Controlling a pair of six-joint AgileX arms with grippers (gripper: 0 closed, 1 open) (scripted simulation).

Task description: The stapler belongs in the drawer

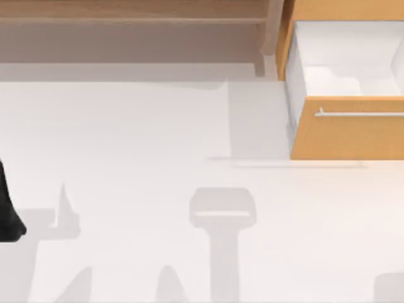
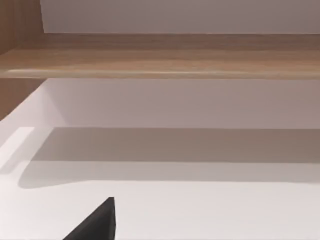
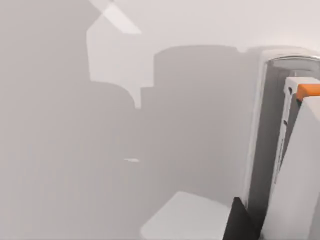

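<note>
White table [image 1: 126, 139], open drawer [image 1: 344, 136]

No text, label, brand, number or sign can be read on anything here, neither on the wooden front of the drawer [image 1: 347, 136] nor on the bare white table [image 1: 126, 158].
</note>
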